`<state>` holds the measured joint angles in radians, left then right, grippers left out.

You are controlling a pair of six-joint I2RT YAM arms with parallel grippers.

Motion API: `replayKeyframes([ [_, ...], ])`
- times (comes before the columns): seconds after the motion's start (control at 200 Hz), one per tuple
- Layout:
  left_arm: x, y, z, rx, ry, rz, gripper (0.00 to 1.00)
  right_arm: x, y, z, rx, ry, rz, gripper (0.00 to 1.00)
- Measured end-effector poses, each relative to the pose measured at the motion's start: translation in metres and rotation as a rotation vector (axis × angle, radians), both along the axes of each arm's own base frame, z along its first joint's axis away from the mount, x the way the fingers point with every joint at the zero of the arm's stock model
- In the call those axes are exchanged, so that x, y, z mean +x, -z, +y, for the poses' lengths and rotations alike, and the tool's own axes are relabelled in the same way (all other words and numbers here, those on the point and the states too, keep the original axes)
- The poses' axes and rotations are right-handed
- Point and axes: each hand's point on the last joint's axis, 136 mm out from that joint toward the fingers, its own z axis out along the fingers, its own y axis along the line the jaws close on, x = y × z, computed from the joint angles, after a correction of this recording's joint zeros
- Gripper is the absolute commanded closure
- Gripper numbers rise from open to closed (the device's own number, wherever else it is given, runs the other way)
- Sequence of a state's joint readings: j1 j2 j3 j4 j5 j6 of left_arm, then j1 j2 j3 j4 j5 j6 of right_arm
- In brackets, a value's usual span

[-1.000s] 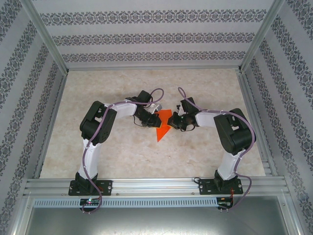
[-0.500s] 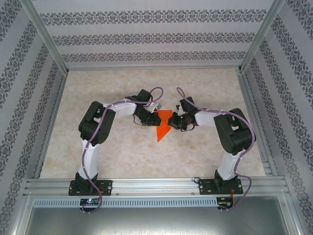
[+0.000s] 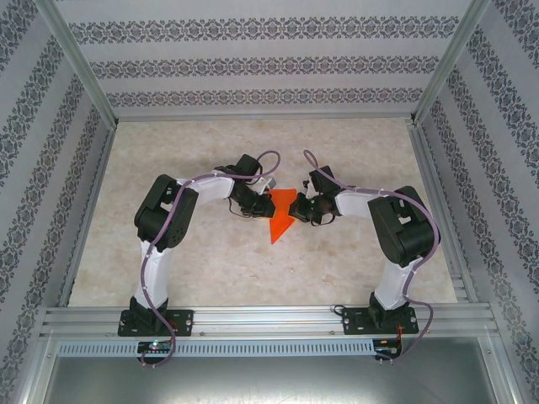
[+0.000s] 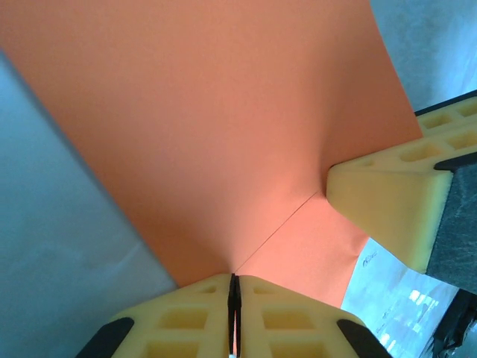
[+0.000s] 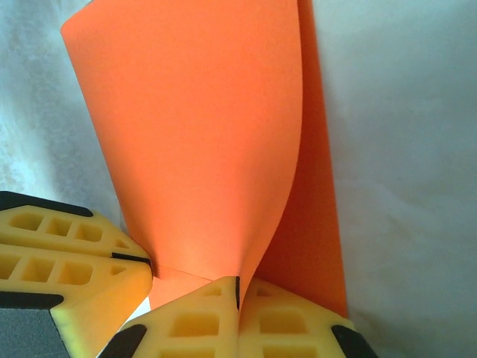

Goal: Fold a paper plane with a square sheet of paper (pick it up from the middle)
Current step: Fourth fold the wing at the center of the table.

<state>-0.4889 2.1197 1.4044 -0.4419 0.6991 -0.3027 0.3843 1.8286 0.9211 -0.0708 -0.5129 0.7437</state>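
Pinching the square sheet of paper (image 3: 280, 215) at the scene's centre, our left fingers (image 4: 257, 304) and right fingers (image 5: 262, 312) are pressed together on it; we should match its edges squarely before creasing.

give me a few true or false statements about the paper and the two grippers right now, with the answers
1. The left gripper is shut on the square sheet of paper. True.
2. The right gripper hangs open, away from the paper. False: it is shut on the paper.
3. The paper lies flat on the table. False: it is curved, pinched by both grippers.
4. A straight crease runs across the paper in the left wrist view. True.
5. The paper is blue. False: it is orange-red.
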Motion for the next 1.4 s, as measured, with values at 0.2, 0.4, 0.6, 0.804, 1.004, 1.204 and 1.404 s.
replayKeyframes([
  [0.2, 0.0, 0.001, 0.0, 0.001, 0.0, 0.001, 0.89, 0.0, 0.0, 0.0, 0.001, 0.0, 0.0, 0.92],
  [0.4, 0.0, 0.002, 0.0, 0.001, 0.003, 0.001, 0.9, 0.0, -0.009, 0.002, 0.019, 0.008, -0.01, 0.84],
  [0.6, -0.001, 0.002, -0.001, -0.005, 0.006, 0.003, 0.91, -0.005, -0.027, 0.015, 0.065, -0.008, -0.036, 0.85],
  [0.804, 0.0, 0.002, -0.001, -0.007, 0.009, -0.002, 0.92, -0.009, -0.029, 0.021, 0.076, -0.017, -0.03, 0.89],
  [1.004, -0.001, 0.002, -0.001, -0.012, 0.01, -0.003, 0.92, -0.012, -0.031, 0.027, 0.082, -0.028, -0.032, 0.89],
  [1.204, 0.0, 0.002, -0.001, -0.03, 0.01, -0.001, 0.95, -0.011, -0.032, 0.03, 0.091, -0.035, -0.035, 0.9],
  [1.404, 0.0, 0.003, -0.001, -0.045, 0.01, -0.004, 0.95, -0.011, -0.032, 0.034, 0.091, -0.045, -0.034, 0.83],
])
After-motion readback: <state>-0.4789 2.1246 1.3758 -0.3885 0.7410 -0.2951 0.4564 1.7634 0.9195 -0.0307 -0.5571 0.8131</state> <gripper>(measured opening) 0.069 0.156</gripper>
